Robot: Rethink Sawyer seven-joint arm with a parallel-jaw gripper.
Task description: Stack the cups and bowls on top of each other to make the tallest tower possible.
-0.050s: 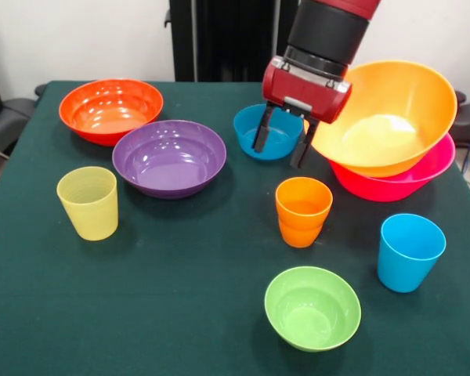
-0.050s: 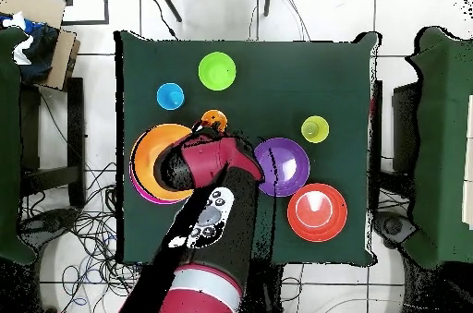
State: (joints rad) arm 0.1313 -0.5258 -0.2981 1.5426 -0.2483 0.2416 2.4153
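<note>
From the front I see my tool (image 1: 281,142) hanging open and empty above the orange cup, beside the orange bowl (image 1: 388,117), which sits tilted in the pink bowl (image 1: 399,182) near the surface (image 1: 180,298) edge. Bare cloth lies between cups.

Overhead, the arm (image 2: 208,226) hides the blue bowl; the lime bowl (image 2: 217,70) sits near the far edge.

The gripper (image 1: 280,144) hung with fingers (image 1: 262,129) spread above the small orange cup. The large orange bowl (image 1: 388,113) sat tilted in the hot pink bowl (image 1: 407,178) on the green surface (image 1: 180,274).

Probably a lab: floor cables (image 2: 78,235), robot table (image 2: 351,69).
</note>
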